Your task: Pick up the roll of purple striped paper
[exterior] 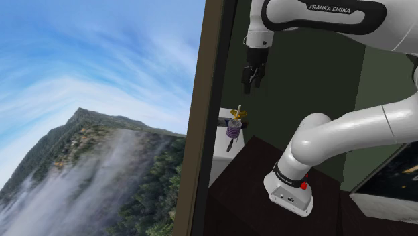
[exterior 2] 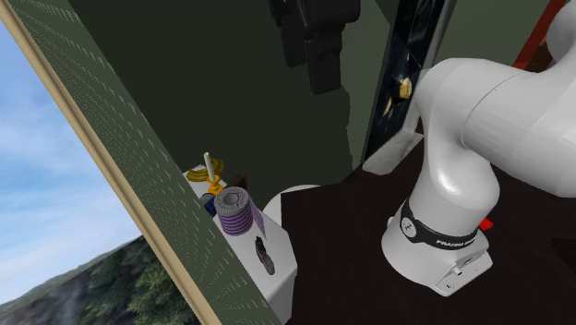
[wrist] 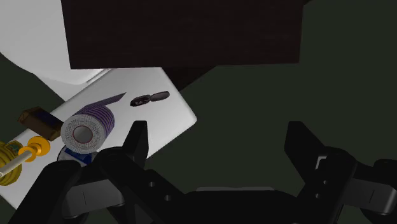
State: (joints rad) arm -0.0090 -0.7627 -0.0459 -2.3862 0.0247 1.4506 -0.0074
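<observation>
The purple striped paper roll (exterior: pixel 232 131) (exterior 2: pixel 234 211) (wrist: pixel 88 127) stands upright on a white counter (exterior 2: pixel 280 249) (wrist: pixel 156 124), with a loose strip trailing from it. My black gripper (exterior: pixel 252 77) (wrist: pixel 216 149) hangs high above the counter, well clear of the roll. In the wrist view the two fingers stand wide apart with nothing between them, and the roll lies beside one fingertip (wrist: pixel 136 141), outside the gap.
A yellow stand with a pale rod (exterior: pixel 237 113) (exterior 2: pixel 205 172) (wrist: pixel 19 154) sits right behind the roll. A small dark object (exterior 2: pixel 264 256) (wrist: pixel 149 98) lies on the counter near it. A dark tabletop (exterior 2: pixel 351 249) carries the arm's base. A green wall (exterior 2: pixel 212 92) runs close behind.
</observation>
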